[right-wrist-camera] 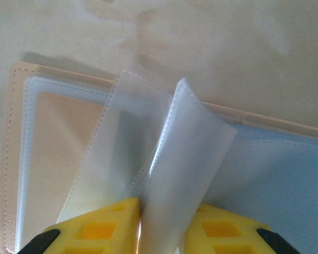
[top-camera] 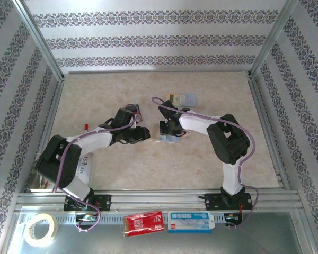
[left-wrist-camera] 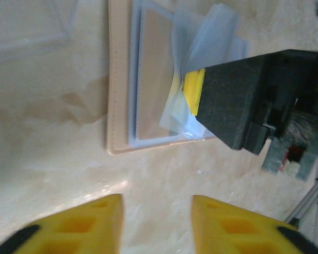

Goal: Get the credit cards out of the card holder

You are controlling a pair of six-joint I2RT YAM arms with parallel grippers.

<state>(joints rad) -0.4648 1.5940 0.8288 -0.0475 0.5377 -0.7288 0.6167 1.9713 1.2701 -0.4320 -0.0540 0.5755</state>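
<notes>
The card holder [top-camera: 170,139] lies open on the table, tan outside [left-wrist-camera: 114,106] and pale blue-grey inside [right-wrist-camera: 286,174], its clear sleeves fanned upward. My right gripper [right-wrist-camera: 164,206] is closing around one clear sleeve [right-wrist-camera: 185,153], not yet shut on it; its yellow finger [left-wrist-camera: 194,90] is beside that sleeve in the left wrist view. A tan rectangle [left-wrist-camera: 153,74] shows through the flat left pocket; I cannot tell whether it is one of the credit cards. My left gripper [left-wrist-camera: 157,203] hovers just short of the holder's near edge, open, with bare table between its fingers.
A yellow-and-pale-blue flat rectangle [top-camera: 181,98] lies behind the holder. On the front shelf sit a red packet [top-camera: 143,223], a blue-and-white packet [top-camera: 190,221] and a tape roll [top-camera: 41,228]. Patterned walls close in the table on three sides.
</notes>
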